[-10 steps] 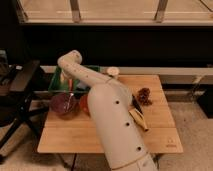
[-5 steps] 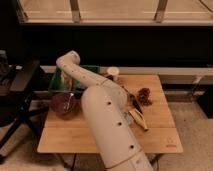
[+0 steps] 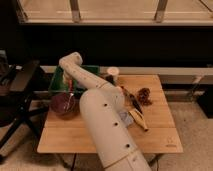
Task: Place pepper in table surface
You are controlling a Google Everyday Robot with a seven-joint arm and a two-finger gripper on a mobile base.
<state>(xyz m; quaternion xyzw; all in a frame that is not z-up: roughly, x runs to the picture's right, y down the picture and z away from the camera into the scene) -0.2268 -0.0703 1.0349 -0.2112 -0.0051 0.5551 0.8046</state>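
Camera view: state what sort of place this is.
Probably an office or lab area: wooden table with a banana, paper cup, office chair. The gripper hangs by the green tray.

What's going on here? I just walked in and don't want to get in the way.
A one-armed robot reaches over the wooden table. Its gripper hangs over the green tray at the back left, jaws wide apart. Something reddish shows at its tip, maybe the pepper; whether it rests in the tray I cannot tell. A bowl and the green tray stand at the left.
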